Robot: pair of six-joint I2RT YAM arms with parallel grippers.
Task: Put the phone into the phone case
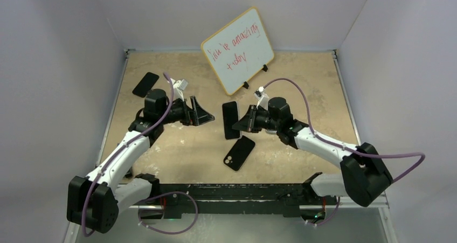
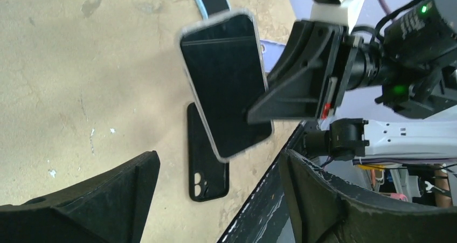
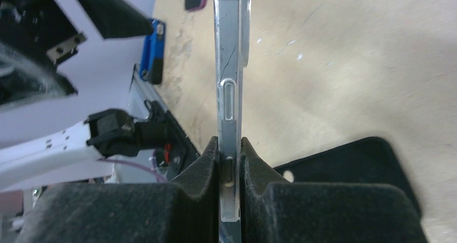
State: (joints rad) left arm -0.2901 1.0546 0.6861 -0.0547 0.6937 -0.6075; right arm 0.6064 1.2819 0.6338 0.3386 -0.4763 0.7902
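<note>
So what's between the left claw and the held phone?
Nothing: the top view shows only bare tabletop between the left claw and the phone.

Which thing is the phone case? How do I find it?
Find the whiteboard leaning at the back of the table. Come straight forward past the phone held roughly flat in the jaws of the right gripper; the phone case lies flat just in front. It is black with a small camera hole near one corner, unlike the second phone far off at the back left.
</note>
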